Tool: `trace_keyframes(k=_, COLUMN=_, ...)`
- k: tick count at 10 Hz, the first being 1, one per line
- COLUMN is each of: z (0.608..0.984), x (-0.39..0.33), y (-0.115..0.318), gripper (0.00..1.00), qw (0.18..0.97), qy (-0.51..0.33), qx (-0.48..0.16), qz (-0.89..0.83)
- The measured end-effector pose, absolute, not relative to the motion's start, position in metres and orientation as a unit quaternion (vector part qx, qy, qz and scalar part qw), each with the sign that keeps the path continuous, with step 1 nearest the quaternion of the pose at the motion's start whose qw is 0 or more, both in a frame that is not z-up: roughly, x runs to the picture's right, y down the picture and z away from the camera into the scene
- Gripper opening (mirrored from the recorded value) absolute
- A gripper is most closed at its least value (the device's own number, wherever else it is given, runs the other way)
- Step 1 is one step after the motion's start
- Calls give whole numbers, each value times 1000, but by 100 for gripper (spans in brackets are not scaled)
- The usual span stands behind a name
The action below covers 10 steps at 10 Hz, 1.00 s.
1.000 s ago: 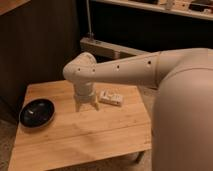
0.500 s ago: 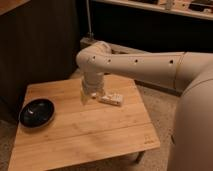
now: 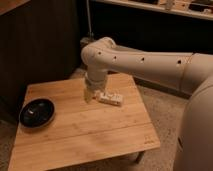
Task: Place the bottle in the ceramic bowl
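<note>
The bottle (image 3: 110, 98), small, whitish and oblong, lies on its side on the wooden table (image 3: 85, 137) near the middle of the far half. My gripper (image 3: 92, 94) hangs from the white arm (image 3: 145, 61) that reaches in from the right. It is high over the table, just left of the bottle. The ceramic bowl (image 3: 36, 112), round, shallow and glossy black, sits at the table's left edge, well left of the gripper.
A dark wooden cabinet wall (image 3: 37, 45) stands behind and left of the table. A dark shelf unit (image 3: 150, 25) runs along the back. Speckled floor (image 3: 162, 115) lies right of the table. My white body (image 3: 197, 130) fills the right edge.
The arm's elbow has swung up and back, and my body has drawn off to the right. The gripper has shifted slightly toward the bottle's left end. The bottle and bowl have not moved.
</note>
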State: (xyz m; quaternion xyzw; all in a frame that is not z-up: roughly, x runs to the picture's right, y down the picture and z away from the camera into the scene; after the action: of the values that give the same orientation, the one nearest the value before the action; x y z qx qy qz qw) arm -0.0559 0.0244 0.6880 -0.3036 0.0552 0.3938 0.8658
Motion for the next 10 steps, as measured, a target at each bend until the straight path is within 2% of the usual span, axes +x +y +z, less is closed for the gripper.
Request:
trace_keyframes(k=2, z=690, x=-60, y=23, gripper=65, qw=879, qy=42, qx=-295, qz=372)
trace_keyframes(k=4, z=701, x=-50, y=3, gripper=65, qw=907, qy=11, qx=-277, qz=318)
trace_keyframes(k=10, z=776, x=23, y=-53, gripper=65, qw=933, qy=-64, qx=-282, qz=216)
